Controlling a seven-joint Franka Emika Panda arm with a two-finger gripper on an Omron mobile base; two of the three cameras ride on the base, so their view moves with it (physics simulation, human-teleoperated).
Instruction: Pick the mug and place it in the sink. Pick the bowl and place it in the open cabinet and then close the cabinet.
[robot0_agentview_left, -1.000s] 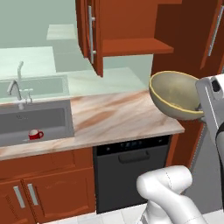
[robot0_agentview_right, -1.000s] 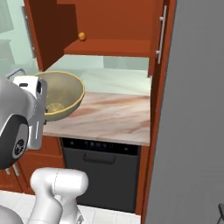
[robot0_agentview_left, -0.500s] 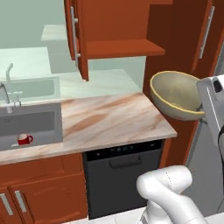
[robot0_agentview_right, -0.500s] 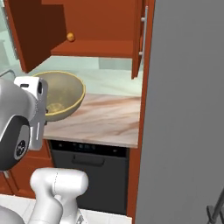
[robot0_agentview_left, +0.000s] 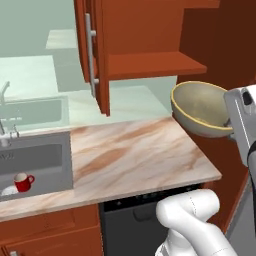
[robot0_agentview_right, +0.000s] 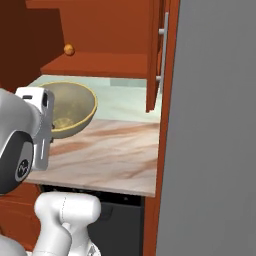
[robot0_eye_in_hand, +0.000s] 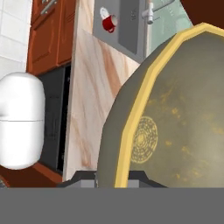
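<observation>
Hanging in the air above the right end of the counter (robot0_agentview_left: 135, 155), the bowl (robot0_agentview_left: 200, 107) is tilting on its side, with its hollow facing up and away from the open cabinet (robot0_agentview_left: 145, 65). The pincer (robot0_eye_in_hand: 118, 177) is sitting at the bowl's rim at the bottom of the hand view, and its jaws are standing narrow, closing on the bowl's yellowish rim and carrying it. The bowl is staying below the cabinet's inner shelf (robot0_agentview_right: 100, 65) and just to the right of the cabinet's open door (robot0_agentview_left: 95, 55). A small orange ball (robot0_agentview_right: 69, 49) is lying on that shelf. Far to the left of the bowl, the mug (robot0_agentview_left: 22, 181) is standing inside the sink (robot0_agentview_left: 35, 160), near the pale drain. The faucet (robot0_agentview_left: 4, 115) is rising behind the sink.
</observation>
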